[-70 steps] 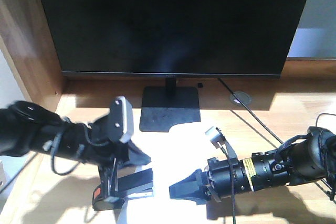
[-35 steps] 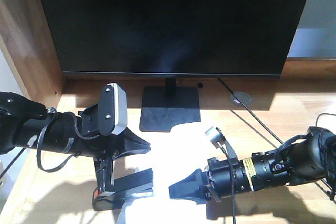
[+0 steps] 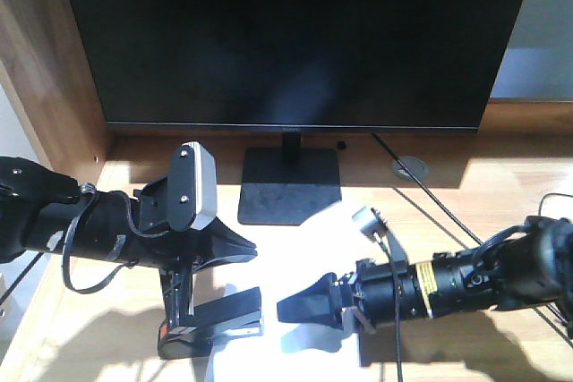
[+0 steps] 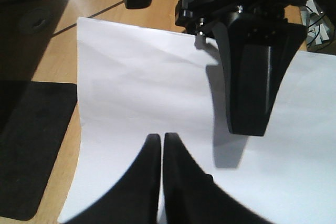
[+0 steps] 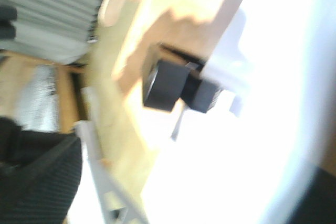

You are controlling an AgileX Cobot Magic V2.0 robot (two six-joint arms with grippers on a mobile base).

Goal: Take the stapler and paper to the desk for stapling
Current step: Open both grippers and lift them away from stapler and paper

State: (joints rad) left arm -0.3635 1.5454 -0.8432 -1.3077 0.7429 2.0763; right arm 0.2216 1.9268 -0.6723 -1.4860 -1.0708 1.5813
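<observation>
The black stapler (image 3: 215, 318) lies on the pale wooden desk (image 3: 501, 203) at the front left. Its top arm is raised and its orange-red patch faces the front edge. The white paper (image 3: 273, 355) lies flat beside it, washed out by sunlight. My left gripper (image 3: 243, 252) hovers above the stapler, shut and apart from it. In the left wrist view its fingertips (image 4: 161, 139) meet over the paper (image 4: 131, 77). My right gripper (image 3: 295, 307) points left just above the sheet, shut, and shows as a dark wedge (image 4: 252, 87). The right wrist view is blurred, with a dark block (image 5: 178, 85) that looks like the stapler.
A large black monitor (image 3: 295, 33) stands at the back on a flat black base (image 3: 286, 187). The round cable hole (image 3: 413, 167) sits right of the base, with a black cable (image 3: 448, 214) running from it. A darker wooden side panel (image 3: 45, 60) closes the left.
My left gripper rose off the stapler and left it on the desk. My right gripper then slid a little left over the paper, towards the stapler.
</observation>
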